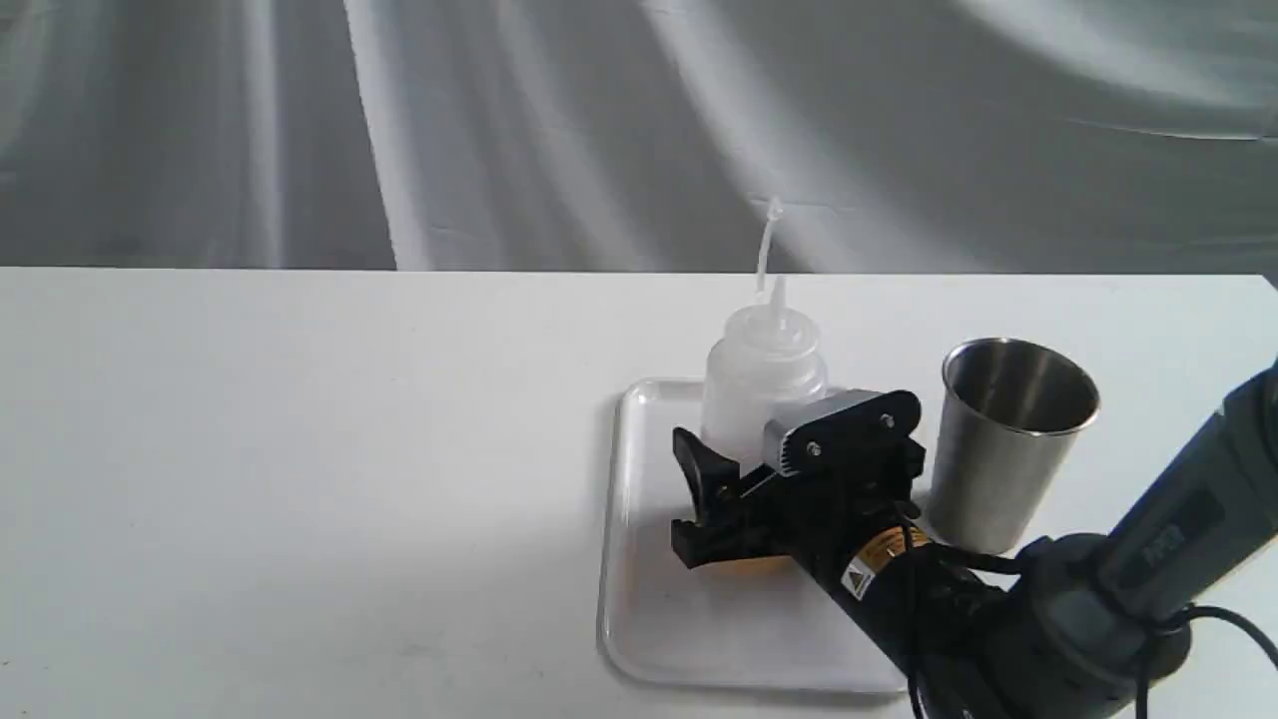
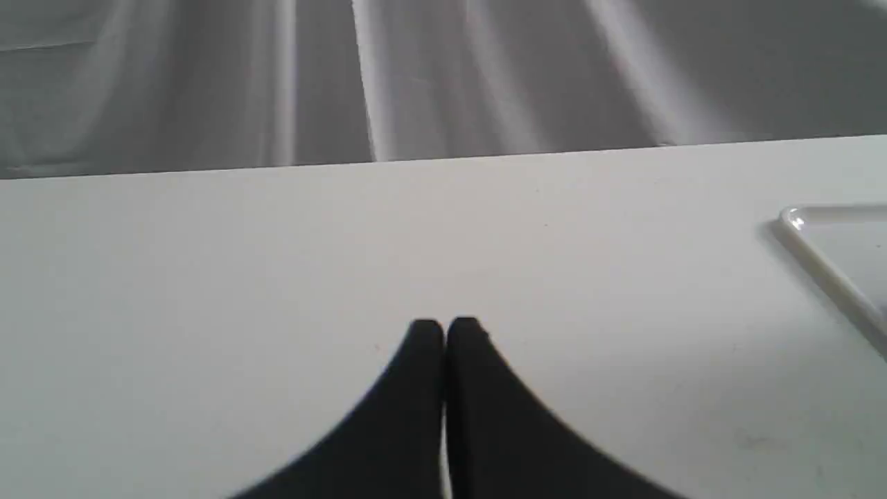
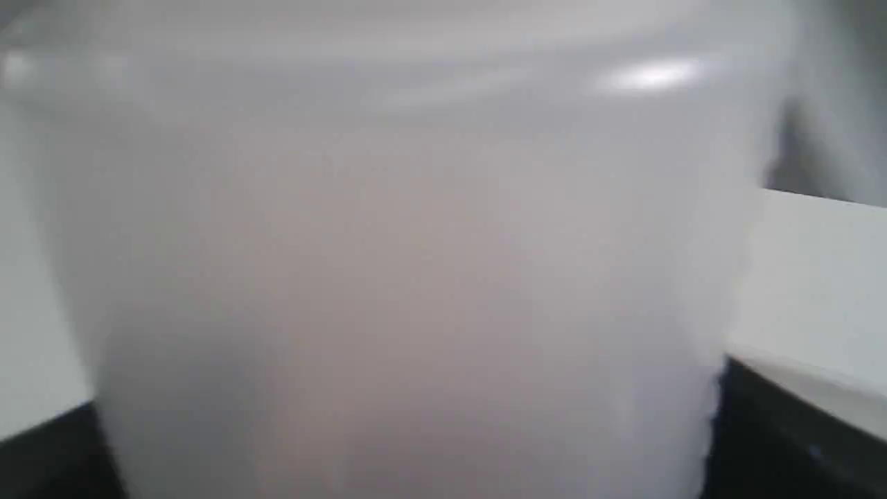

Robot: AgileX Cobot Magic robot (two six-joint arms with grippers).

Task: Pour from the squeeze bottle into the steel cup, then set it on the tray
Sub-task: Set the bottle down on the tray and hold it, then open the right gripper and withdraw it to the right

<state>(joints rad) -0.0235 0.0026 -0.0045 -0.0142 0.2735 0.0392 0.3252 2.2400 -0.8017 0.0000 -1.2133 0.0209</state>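
The squeeze bottle point(image 1: 764, 384) stands upright on the white tray point(image 1: 649, 599), its nozzle up and its cap strap rising above it. A band of amber liquid shows low under the gripper. My right gripper point(image 1: 799, 464) reaches in from the lower right and is open around the bottle's lower body. In the right wrist view the blurred bottle point(image 3: 416, 242) fills the picture, with a black finger point(image 3: 797, 443) at its edge. The steel cup point(image 1: 1008, 449) stands upright just right of the tray. My left gripper point(image 2: 443, 324) hovers shut over bare table.
The tray's corner point(image 2: 831, 270) shows at the edge of the left wrist view. A grey draped cloth hangs behind the white table's far edge point(image 1: 300, 270). The right arm point(image 1: 1148, 579) passes close in front of the cup. The left arm does not show in the exterior view.
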